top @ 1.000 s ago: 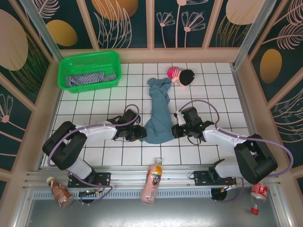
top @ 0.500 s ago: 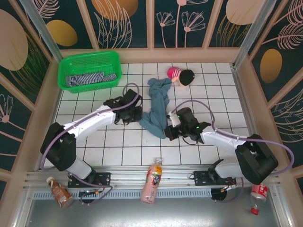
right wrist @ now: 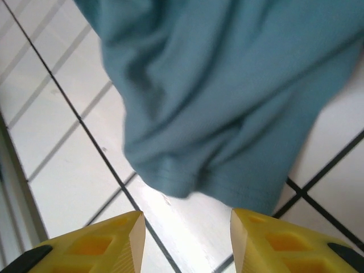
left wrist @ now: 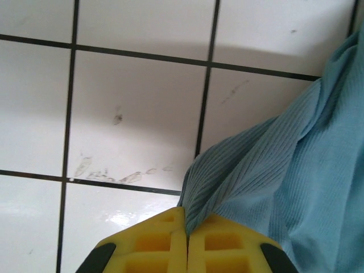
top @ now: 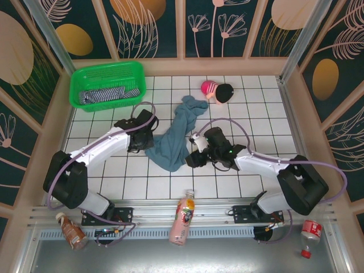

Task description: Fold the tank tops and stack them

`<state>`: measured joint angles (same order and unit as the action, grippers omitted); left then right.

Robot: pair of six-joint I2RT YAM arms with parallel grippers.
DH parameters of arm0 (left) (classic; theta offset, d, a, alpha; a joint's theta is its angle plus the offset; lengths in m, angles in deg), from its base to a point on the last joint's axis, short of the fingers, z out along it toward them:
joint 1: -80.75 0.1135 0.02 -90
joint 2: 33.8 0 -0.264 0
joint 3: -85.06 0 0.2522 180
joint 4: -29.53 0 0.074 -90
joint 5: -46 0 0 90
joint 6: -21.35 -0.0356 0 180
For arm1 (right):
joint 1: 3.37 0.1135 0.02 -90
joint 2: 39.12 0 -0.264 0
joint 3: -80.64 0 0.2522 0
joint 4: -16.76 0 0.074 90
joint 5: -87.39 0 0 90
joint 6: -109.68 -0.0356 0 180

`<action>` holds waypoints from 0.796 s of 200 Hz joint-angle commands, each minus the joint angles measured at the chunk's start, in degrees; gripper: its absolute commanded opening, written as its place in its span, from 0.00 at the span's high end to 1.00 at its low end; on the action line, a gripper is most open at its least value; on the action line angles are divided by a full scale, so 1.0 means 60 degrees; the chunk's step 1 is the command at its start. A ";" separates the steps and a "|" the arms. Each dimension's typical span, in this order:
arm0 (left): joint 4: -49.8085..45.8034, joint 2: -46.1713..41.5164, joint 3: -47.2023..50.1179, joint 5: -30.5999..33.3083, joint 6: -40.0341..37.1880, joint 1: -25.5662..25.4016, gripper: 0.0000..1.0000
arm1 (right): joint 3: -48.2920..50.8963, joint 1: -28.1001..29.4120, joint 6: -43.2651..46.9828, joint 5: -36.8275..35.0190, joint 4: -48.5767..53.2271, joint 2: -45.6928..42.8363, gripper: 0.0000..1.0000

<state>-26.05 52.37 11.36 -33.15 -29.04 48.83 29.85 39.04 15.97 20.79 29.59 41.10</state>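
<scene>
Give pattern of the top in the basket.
Striped top: thin navy-and-white stripes; top external view shows it best.

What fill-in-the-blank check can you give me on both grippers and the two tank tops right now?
The left gripper is ____ on a fold of the plain blue-grey cloth tank top.
The right gripper stands ____, holding nothing, that top just beyond its fingertips.
The navy-and-white striped cloth tank top lies in the ____ plastic basket.
Missing words: shut; open; green.
</scene>
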 commanded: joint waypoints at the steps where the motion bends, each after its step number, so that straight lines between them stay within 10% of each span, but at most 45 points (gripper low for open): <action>1: -0.0199 -0.0226 0.0226 0.0420 -0.0115 0.0047 1.00 | -0.0536 0.0264 0.0132 -0.0901 0.0390 0.0872 0.56; 112: 0.0082 -0.0653 0.1056 0.0156 -0.0073 0.0051 1.00 | -0.1403 0.0804 -0.0253 -0.2426 0.0602 0.3049 0.73; 159: -0.0148 -0.0738 0.0240 0.0389 -0.0334 0.0047 1.00 | -0.1515 0.0662 -0.0372 -0.3058 0.0633 0.1967 1.00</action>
<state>-25.59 49.46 17.26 -31.94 -29.32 48.89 21.39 43.37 14.14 6.27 31.40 56.99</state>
